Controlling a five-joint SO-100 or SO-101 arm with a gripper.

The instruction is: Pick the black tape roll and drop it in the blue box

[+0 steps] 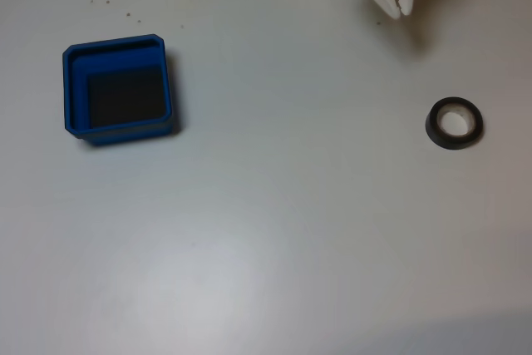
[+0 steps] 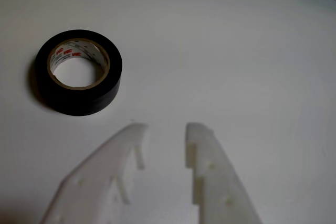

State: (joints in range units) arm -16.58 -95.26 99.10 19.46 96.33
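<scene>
On the white table [image 1: 274,230], the black tape roll [image 1: 454,124] lay flat on its side at the right of the fixed view, its pale core facing up, with nothing touching it. The blue box [image 1: 118,87] sat well apart from it, at the left of that view, a square tray with a thick stepped rim, rounded corners and a dark floor; nothing lay inside it. A few small dark specks [image 1: 116,7] dotted the tabletop just above the box.

The white gripper [image 1: 402,7] reached in from the top edge of the fixed view, above and a little left of the tape, its tips pointing down toward the right and clear of the roll.

In the wrist view the gripper [image 2: 165,128] came up from the bottom edge with its two white fingers [image 2: 218,177] parted, a bare gap of table between the tips and nothing held. The tape roll [image 2: 79,72] sat above and to the left of the fingertips, near the left one but not touching it, red printing visible on its beige inner core.
</scene>
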